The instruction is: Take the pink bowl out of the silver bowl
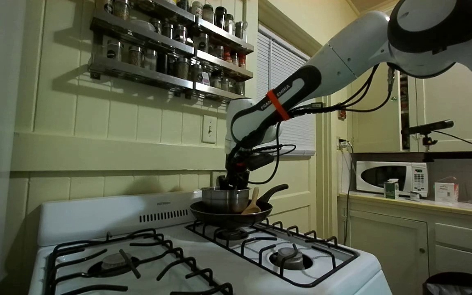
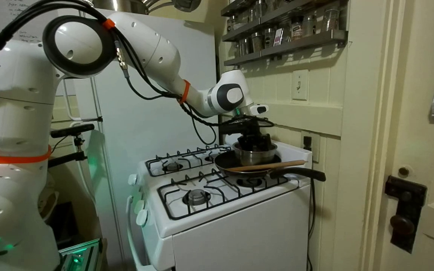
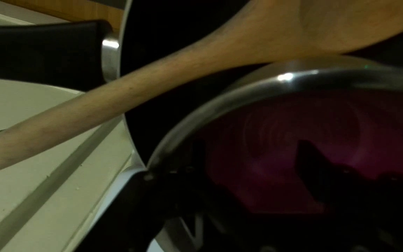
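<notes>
Showing only in the wrist view, the small round bowl of plain pink plastic (image 3: 285, 122) lies nested in the shiny round silver metal bowl (image 1: 224, 200), below its rim; the ringed floor and curved inner wall can be seen, while its own edge is lost in shadow. I judge it light, fairly stiff with slight give, smooth enough to slide in a loose pinch, and hardly fragile. Hold is best taken at the upper wall, one finger inside and one outside, if room exists against the metal; that gap cannot be made out. Squeezing both walls together would likely raise the silver bowl too. Pointing down at the bowls' mouth is the black two-fingered gripper (image 3: 251, 147), its fingers spread, pink showing between the tips; whether either touches the plastic I cannot tell. The silver bowl stands in the dark long-handled frying pan (image 1: 232, 221), beside the pale wooden spoon (image 3: 187, 66), whose handle crosses the pan's rim. Pan and contents rest on the white gas stove (image 2: 239, 226).
</notes>
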